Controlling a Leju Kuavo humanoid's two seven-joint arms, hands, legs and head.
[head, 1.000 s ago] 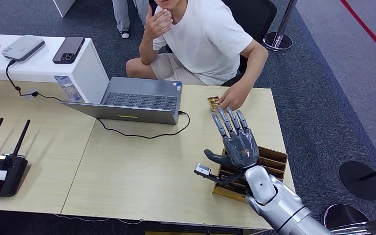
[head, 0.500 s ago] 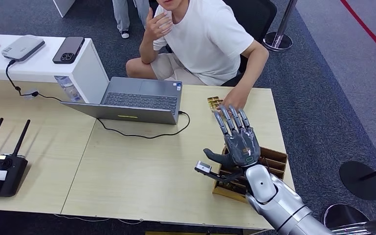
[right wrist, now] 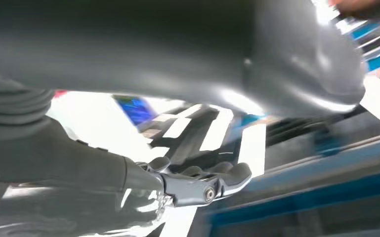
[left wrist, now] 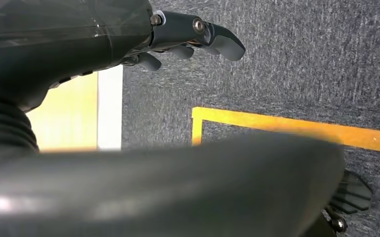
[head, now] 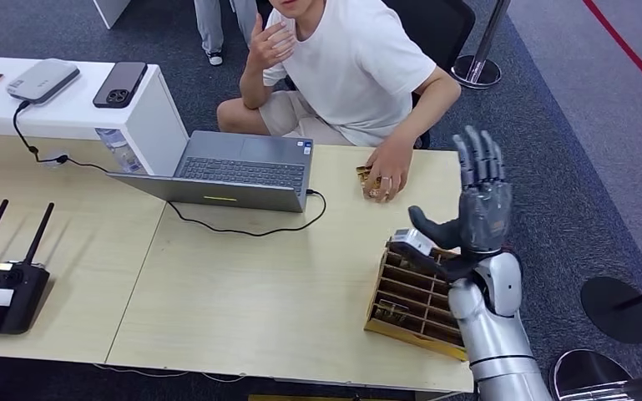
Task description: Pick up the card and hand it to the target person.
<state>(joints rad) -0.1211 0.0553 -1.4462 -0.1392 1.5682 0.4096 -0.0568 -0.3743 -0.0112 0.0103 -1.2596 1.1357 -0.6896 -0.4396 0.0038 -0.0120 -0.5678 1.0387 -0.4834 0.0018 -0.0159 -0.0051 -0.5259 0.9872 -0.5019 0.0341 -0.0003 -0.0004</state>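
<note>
- Since the earlier frames, the right hand (head: 482, 209) has risen and swung outward, from low over the slotted wooden tray (head: 417, 301) to a raised spot past the table's far right edge, fingers pointing up.
- Gold-coloured card (head: 366, 177) lies on the wooden table (head: 242, 284), at its far edge, under the seated person's hand (head: 386, 174), which covers part of it.
- Right hand holds nothing: fingers straight and apart, thumb sticking out to the side.
- Left hand (left wrist: 188, 37) appears in the left wrist view above grey carpet with a yellow line; its fingers curl slightly, and whether they are spread or closed I cannot tell.
- Wooden tray sits near the table's right front corner, just beside the silver forearm.
- An open laptop (head: 230, 171) with a black cable stands left of the card.
- Black remote controller with two antennas rests at the left edge.
- Person in a white shirt (head: 359, 67) sits across the table.
</note>
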